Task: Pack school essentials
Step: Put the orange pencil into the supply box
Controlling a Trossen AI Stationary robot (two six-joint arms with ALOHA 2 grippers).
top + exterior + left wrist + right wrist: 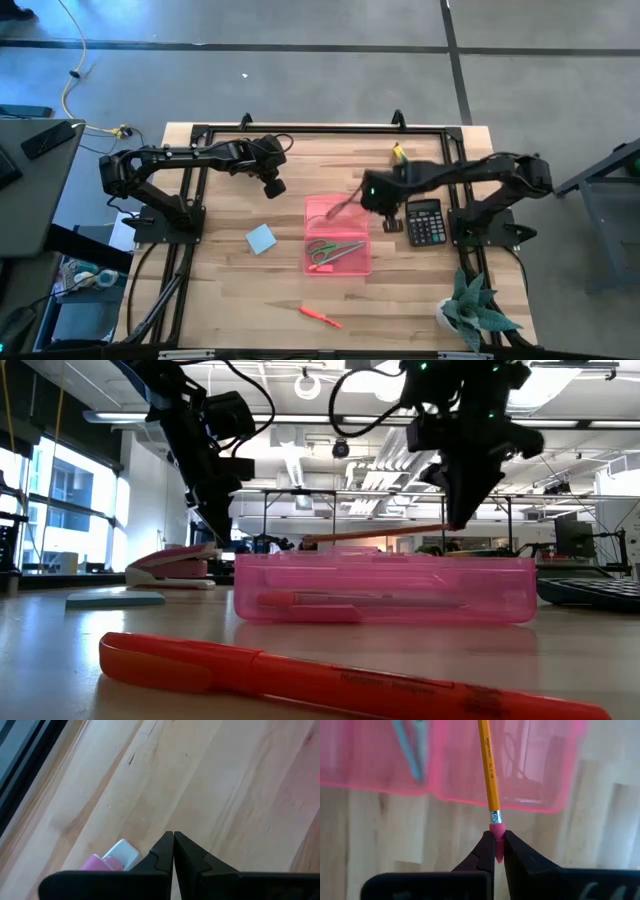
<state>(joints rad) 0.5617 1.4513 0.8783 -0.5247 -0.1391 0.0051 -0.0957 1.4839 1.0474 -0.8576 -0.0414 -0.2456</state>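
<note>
Right gripper (pixel 499 851) jaws clamped on only the pink eraser tip of the yellow wooden pencil (pixel 487 767), which reaches ahead over the translucent pink plastic case (pixel 530 767), so it could pivot or slip out; left gripper (pixel 173 851) jaws together, empty.

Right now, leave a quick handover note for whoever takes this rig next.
Right gripper: jaws shut on the pencil by its eraser, tip over the pink case.
Left gripper: jaws shut, empty, above the table behind the case.
Done: green-handled scissors in the case.
Left: lower and release the pencil; pack the blue note pad and orange-red pen.
</note>
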